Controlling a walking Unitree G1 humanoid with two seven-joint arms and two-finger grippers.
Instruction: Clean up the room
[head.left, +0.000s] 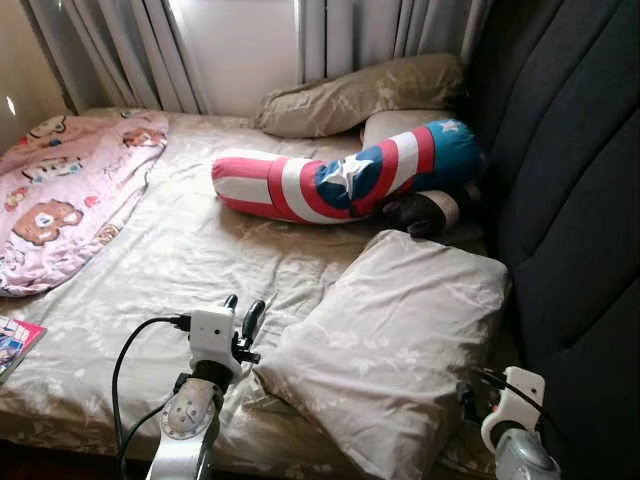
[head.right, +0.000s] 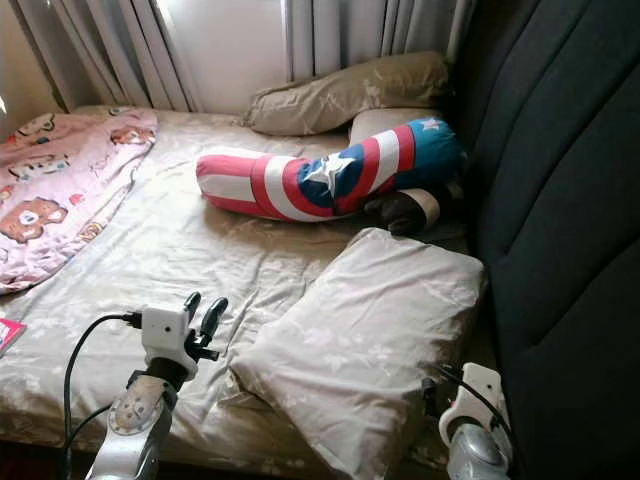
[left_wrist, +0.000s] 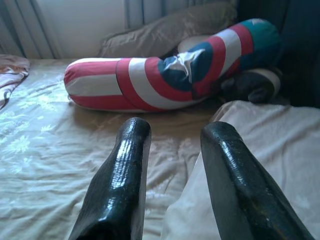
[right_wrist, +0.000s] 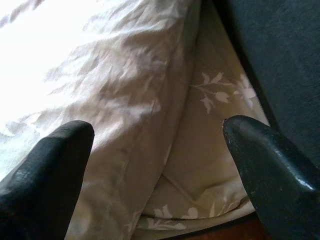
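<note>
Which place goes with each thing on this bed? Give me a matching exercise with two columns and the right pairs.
Things:
1. pink bear-print blanket
2. red, white and blue star bolster
3. large beige floral pillow
4. left gripper

Places:
A. just left of the large pillow's near corner
B. bed's left side
C. across the middle, towards the dark headboard
D. near right, beside the headboard

Pairs: 1-B, 2-C, 3-D, 4-A
</note>
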